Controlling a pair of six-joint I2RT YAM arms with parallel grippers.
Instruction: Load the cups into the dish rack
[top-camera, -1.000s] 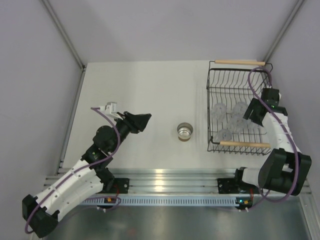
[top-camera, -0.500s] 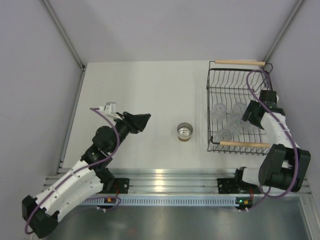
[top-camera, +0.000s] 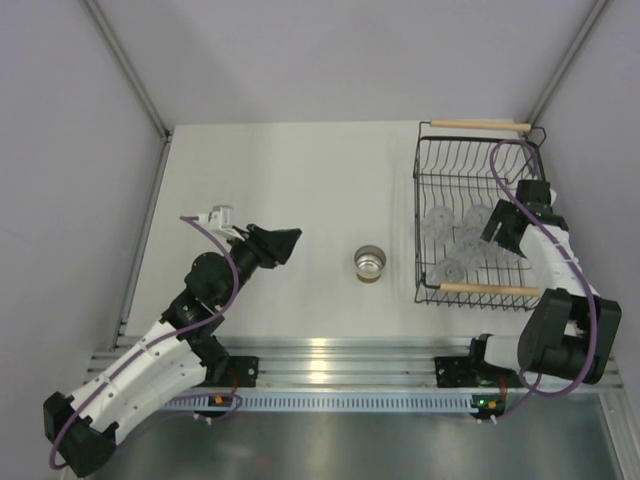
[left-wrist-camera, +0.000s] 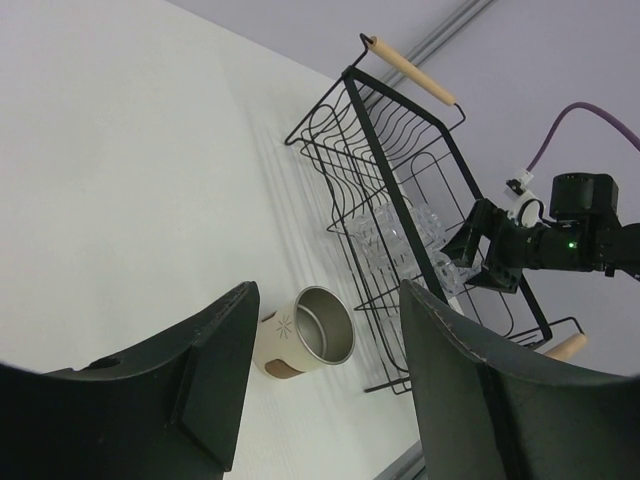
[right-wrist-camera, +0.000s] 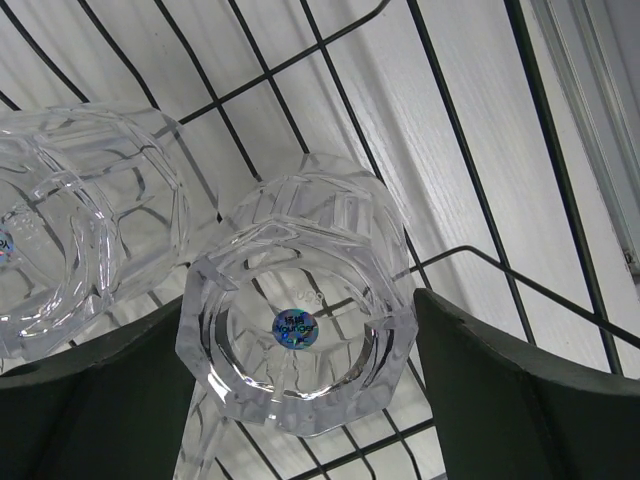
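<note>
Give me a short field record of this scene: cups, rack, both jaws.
tan cup: upright on the table, outside the rack
rack: far right of the table
clear cups: in the rack; count unclear
left jaws: open, empty, left of the tan cup
right jaws: over the rack, astride one clear cup lying base up; grip unclear
not yet loaded: tan cup

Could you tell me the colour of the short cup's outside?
The short round silver-lined cup is cream-tan outside, brown at its base; left wrist view.
</note>
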